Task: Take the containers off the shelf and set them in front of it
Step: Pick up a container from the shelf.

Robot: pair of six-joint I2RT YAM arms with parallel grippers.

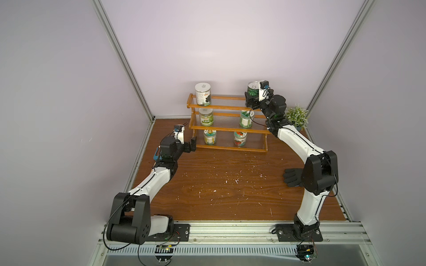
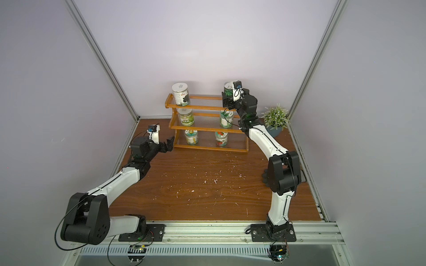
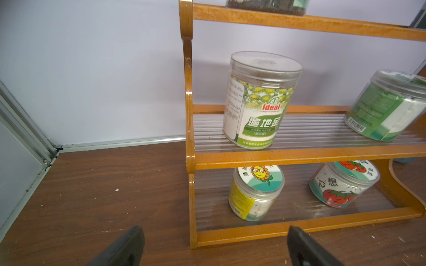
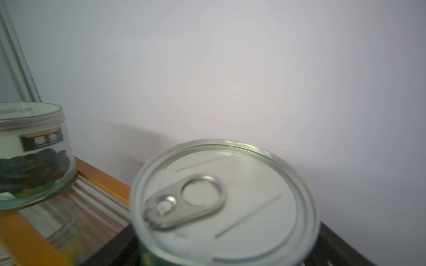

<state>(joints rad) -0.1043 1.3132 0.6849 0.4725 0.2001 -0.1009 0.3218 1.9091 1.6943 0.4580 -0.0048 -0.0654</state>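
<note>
The tall watermelon-print metal tin [image 4: 226,202] stands at the right end of the top tier of the orange-brown wooden stepped shelf [image 1: 226,107]. It sits between the right gripper's [image 1: 250,97] wide-spread jaws, and contact cannot be told. The left gripper [image 1: 193,144], spread wide and empty, hovers off the left end of the shelf's lowest tier, near the short clear sunflower-lidded jar [image 3: 255,191].
</note>
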